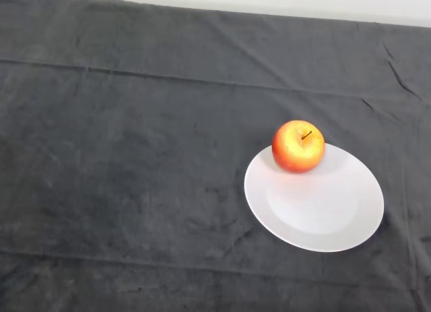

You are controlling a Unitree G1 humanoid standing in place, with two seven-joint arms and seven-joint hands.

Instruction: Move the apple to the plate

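Note:
A red and yellow apple [298,145] with a short stem stands upright on the far rim of a white plate [323,207]. The plate lies flat on the dark cloth at the right of the middle of the table. The apple rests on the plate's back left part, its far side over the rim.
The dark cloth [121,170] covers the whole table, with faint creases running across it. A pale wall strip [269,1] runs along the table's far edge.

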